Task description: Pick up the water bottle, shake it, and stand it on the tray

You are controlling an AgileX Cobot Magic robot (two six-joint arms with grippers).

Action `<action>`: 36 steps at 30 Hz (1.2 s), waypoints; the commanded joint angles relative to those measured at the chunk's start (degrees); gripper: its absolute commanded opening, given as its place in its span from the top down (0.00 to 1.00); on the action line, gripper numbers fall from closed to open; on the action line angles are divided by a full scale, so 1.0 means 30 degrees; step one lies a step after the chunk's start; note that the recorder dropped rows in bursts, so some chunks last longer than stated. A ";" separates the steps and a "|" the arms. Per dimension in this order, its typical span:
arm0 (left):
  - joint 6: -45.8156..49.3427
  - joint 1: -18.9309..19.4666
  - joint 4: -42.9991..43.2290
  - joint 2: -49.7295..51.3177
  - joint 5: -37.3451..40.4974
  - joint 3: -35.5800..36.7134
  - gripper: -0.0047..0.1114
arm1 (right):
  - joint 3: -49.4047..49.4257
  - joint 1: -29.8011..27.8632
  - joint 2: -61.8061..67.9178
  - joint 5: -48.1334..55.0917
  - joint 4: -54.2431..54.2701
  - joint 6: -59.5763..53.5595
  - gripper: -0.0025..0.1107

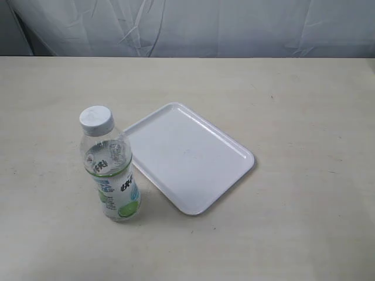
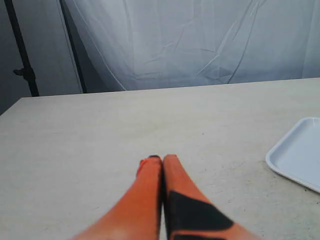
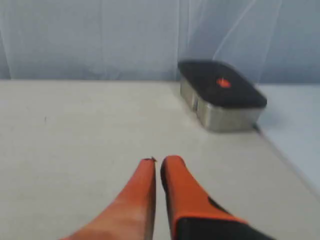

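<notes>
Exterior view: water bottle (image 1: 110, 170) stands upright on the tabletop (image 1: 304, 105), white cap (image 1: 96, 119) on top, lime label facing the camera. It sits left of centre, just beside the near-left edge of the tray (image 1: 193, 161). Its base is on the tabletop, not on the tray. The bottle's shoulder overlaps the tray's left corner in the picture, but whether the two touch cannot be told. Tray lies flat, turned diagonally to the tabletop edges, nothing on it. Neither arm shows in this view. Pale wrinkled curtain (image 1: 187, 26) runs behind the far edge.

Left wrist view: left gripper (image 2: 159, 158) has its orange fingers pressed together tip to tip, nothing between them. It is above bare tabletop. One rounded corner of the tray is in frame, well apart from the fingertips. Bottle not in this frame. A dark pole (image 2: 22, 55) stands beyond the tabletop, against the curtain.

Right wrist view: right gripper (image 3: 157, 160) has its fingers drawn together, with only a thin slit between the tips, and it holds nothing. Bare tabletop below it. A box (image 3: 221, 95) with a black lid, metal sides and a red mark on the lid sits near the far edge, well apart from the gripper. Picture is soft, so the mark cannot be read. Bottle and tray not identifiable here.
</notes>
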 commanded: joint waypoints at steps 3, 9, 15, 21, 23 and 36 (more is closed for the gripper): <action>-0.0077 -0.0115 0.0000 -0.0077 -0.0176 0.0069 0.96 | 0.0032 -0.0089 -0.0118 -0.8862 0.3216 0.1739 0.89; -0.0077 -0.0115 0.0000 -0.0077 -0.0176 0.0069 0.96 | 0.0032 -0.0089 -0.0118 -1.1997 0.7943 1.3221 0.90; -0.0077 -0.0115 0.0000 -0.0077 -0.0176 0.0069 0.96 | 0.0032 -0.0089 -0.0118 -0.6423 0.8346 1.3971 0.99; -0.0077 -0.0115 0.0000 -0.0077 -0.0176 0.0069 0.96 | 0.0032 -0.0049 -0.0118 -0.7459 0.9364 1.4384 0.99; -0.0077 -0.0115 0.0000 -0.0077 -0.0176 0.0069 0.96 | -0.0211 0.0122 -0.0118 -0.8606 0.7932 1.4384 0.99; -0.0077 -0.0115 0.0000 -0.0077 -0.0176 0.0069 0.96 | -1.0446 0.3947 1.9363 -2.1384 -1.8621 1.9361 0.80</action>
